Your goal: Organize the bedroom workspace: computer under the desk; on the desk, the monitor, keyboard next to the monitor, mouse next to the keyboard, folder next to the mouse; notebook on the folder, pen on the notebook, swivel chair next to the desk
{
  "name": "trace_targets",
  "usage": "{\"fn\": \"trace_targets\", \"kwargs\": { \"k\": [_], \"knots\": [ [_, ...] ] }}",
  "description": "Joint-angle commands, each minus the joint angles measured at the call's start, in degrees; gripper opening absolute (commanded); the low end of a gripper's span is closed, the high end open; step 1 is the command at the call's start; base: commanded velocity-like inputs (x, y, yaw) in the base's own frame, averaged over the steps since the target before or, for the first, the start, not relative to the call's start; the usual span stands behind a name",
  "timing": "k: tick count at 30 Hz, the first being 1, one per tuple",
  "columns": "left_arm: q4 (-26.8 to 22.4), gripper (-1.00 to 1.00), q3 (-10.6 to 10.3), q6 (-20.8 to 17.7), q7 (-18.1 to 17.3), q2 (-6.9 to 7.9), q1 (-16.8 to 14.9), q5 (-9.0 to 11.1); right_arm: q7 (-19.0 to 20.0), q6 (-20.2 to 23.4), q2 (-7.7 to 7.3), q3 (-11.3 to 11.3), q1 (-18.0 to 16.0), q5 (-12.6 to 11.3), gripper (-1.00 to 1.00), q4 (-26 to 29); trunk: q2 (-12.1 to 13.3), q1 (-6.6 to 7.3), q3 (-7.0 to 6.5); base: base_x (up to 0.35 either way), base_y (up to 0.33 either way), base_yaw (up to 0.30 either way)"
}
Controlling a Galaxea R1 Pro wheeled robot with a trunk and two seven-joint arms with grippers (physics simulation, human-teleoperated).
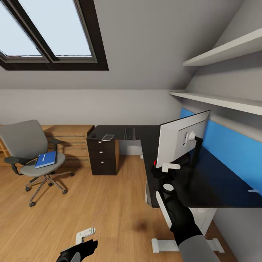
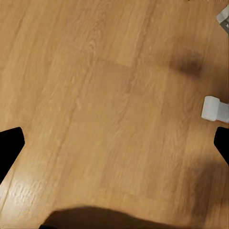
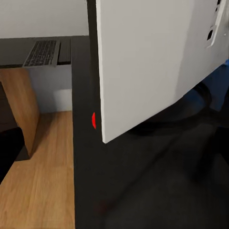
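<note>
The monitor [image 1: 182, 140] stands on the black tabletop [image 1: 174, 189] with its white back turned to the robot, just ahead of the right gripper [image 1: 170, 168]. In the head view that gripper's dark fingers sit right at the monitor's lower edge; I cannot tell whether they touch it or how far apart they are. The right wrist view shows from closer up: the monitor's [image 3: 148, 62] lower corner hanging over the glossy tabletop [image 3: 143, 191], a small red spot just beside the screen's edge, and, farther off beyond the gripper, the keyboard [image 3: 43, 52].

In the head view the keyboard [image 1: 129, 133] lies well ahead of the right gripper on the far wing of the tabletop, with the notebook [image 1: 107, 137] and the mouse [image 1: 93, 135] to its left above the drawers [image 1: 102, 156]. Farther out toward the left gripper's side, the swivel chair [image 1: 32, 153] stands on the wood floor [image 1: 91, 203], carrying the blue folder [image 1: 46, 159] with the pen [image 1: 43, 157] on it.

The left gripper [image 1: 84, 234] hangs low over the floor. Its wrist view shows bare boards [image 2: 105, 109] between two dark fingertips [image 2: 9, 148] spread wide apart, holding nothing.
</note>
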State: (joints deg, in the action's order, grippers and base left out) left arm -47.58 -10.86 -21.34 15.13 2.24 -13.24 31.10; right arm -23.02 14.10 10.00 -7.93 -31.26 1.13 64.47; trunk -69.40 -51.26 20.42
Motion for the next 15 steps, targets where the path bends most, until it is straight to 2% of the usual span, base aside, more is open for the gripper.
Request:
{"fn": "trace_targets", "kwargs": {
  "k": [1,4,5,9,15],
  "knots": [
    [0.0,1.0,-0.31,0.73,0.55,0.1,-0.03,0.58,-0.35,0.13,0.0,-0.81,-0.07,0.2,1.0,0.03,-0.05,0.0,0.07,0.0,0.0,0.0],
    [0.1,1.0,-0.34,2.83,0.49,0.1,-0.03,0.56,-0.47,-0.2,0.0,-3.05,-0.09,0.28,1.0,0.01,-0.05,0.0,0.07,0.0,0.0,0.0],
    [0.14,1.0,-0.41,4.36,0.47,0.06,-0.03,0.56,-0.55,-0.35,0.0,-4.94,-0.08,0.33,1.0,0.02,0.35,0.22,-0.11,0.0,0.0,0.0],
    [0.25,1.0,-0.59,6.83,0.44,-0.11,-0.03,0.54,-0.72,-0.57,0.0,-9.05,0.0,0.52,1.0,0.07,1.96,1.09,-0.83,0.0,0.0,0.0],
    [0.29,1.0,-0.65,7.59,0.44,-0.22,-0.03,0.56,-1.01,-1.73,0.0,-10.58,0.06,0.62,1.0,0.38,4.37,2.41,-1.9,0.0,0.0,0.0]
  ]
}}
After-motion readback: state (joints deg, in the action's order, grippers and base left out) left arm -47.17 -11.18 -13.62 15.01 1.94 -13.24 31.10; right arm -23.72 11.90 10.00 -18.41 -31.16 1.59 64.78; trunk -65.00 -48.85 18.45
